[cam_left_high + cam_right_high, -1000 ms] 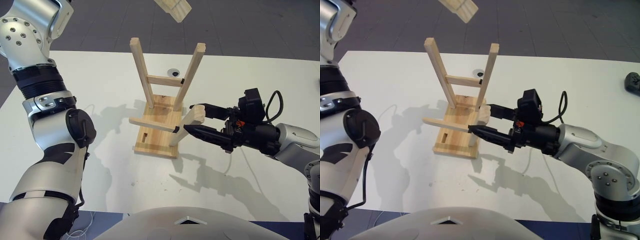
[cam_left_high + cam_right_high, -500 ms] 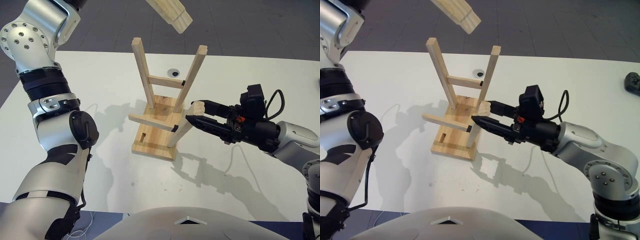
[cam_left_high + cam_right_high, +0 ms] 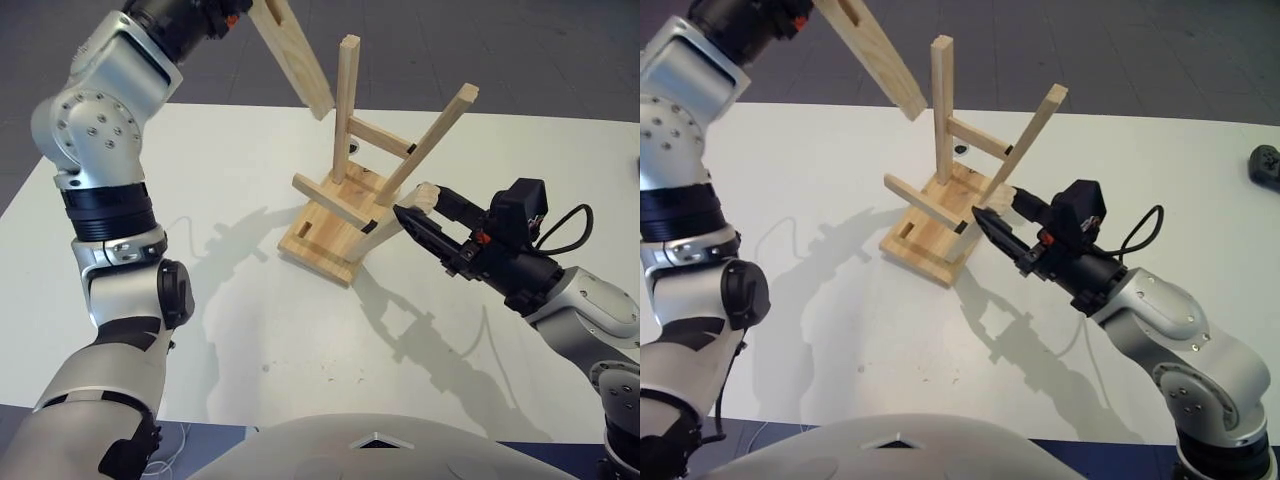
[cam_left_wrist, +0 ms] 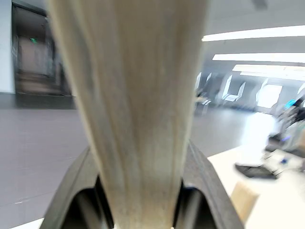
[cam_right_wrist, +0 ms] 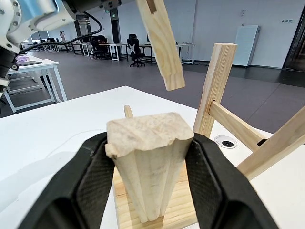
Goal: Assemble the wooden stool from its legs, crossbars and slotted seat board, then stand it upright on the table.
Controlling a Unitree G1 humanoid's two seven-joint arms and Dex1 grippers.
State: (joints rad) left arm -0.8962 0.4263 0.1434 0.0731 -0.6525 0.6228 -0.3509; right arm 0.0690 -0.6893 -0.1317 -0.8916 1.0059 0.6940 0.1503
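R claw (image 3: 417,205) is clamped on the free end of a leg (image 5: 147,157) of the part-built stool (image 3: 345,215), one finger on each side. Stool sits upside down on the tabletop (image 3: 250,330); seat board (image 3: 322,240) looks to lie flat on it, w/ two long legs (image 3: 346,105) & a crossbar (image 3: 381,137) sticking up. L claw (image 4: 138,205) is closed on a loose leg (image 3: 297,55), held high over the tabletop, lower end near the tallest long leg
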